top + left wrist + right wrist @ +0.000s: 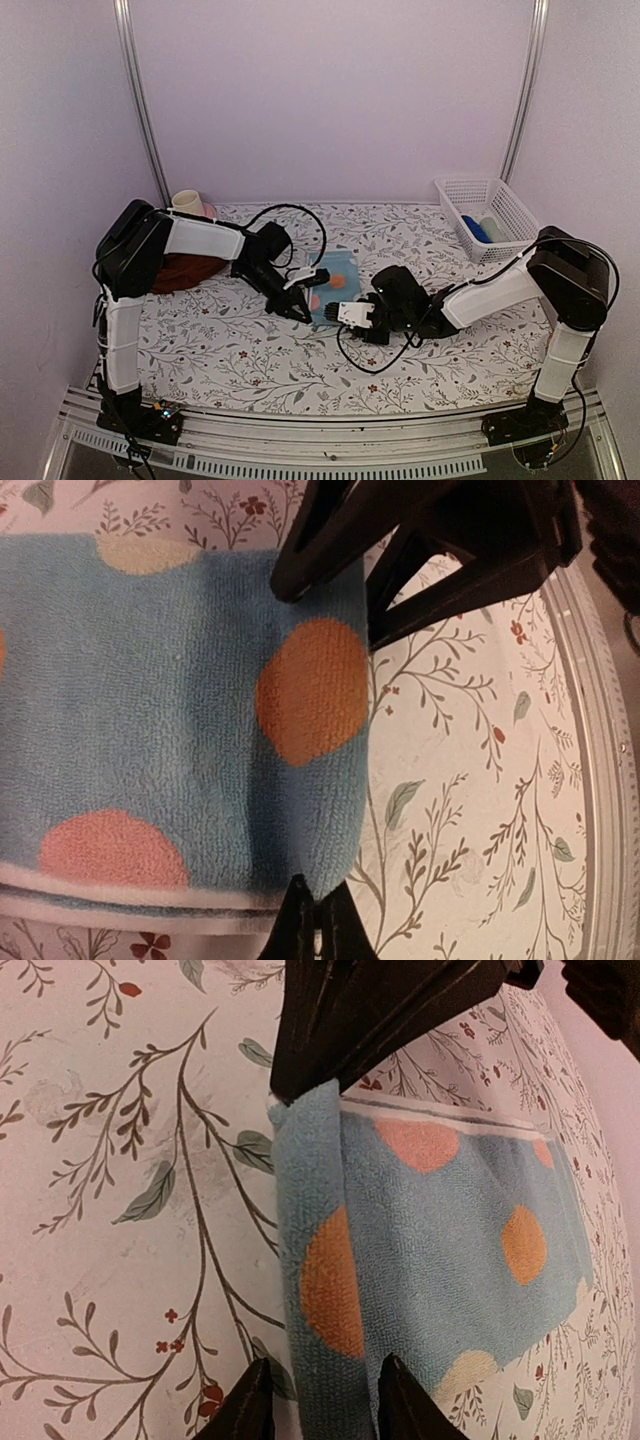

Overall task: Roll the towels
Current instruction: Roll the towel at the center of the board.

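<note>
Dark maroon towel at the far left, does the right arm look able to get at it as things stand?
Probably not. The dark maroon towel is partly covered by the left arm, which stretches across between it and the right gripper, whose open fingers straddle the light-blue spotted towel.

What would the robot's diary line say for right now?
light-blue towel: flat, near edge turned up | left gripper: shut, at near edge | right gripper: astride turned-up edge | maroon towel: heaped at left
</note>
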Action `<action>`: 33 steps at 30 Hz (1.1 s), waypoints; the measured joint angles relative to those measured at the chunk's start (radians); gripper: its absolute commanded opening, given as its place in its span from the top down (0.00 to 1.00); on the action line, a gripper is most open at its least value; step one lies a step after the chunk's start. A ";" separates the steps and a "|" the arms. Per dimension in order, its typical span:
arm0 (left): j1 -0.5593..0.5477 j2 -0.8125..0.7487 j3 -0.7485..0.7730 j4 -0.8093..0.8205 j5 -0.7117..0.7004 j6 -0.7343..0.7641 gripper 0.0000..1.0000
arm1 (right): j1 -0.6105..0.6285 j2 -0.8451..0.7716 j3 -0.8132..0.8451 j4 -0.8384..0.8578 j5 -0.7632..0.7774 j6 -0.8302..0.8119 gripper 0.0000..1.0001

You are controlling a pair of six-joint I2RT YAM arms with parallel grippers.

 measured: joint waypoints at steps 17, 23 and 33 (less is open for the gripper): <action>0.012 -0.002 0.000 -0.021 0.000 0.003 0.40 | -0.021 0.048 0.145 -0.217 -0.117 0.095 0.98; 0.038 -0.041 -0.031 -0.006 0.000 -0.003 0.16 | -0.056 0.050 0.214 -0.335 -0.222 0.160 0.98; 0.040 -0.089 -0.071 0.052 -0.002 -0.019 0.14 | -0.102 0.143 0.325 -0.480 -0.343 0.245 0.97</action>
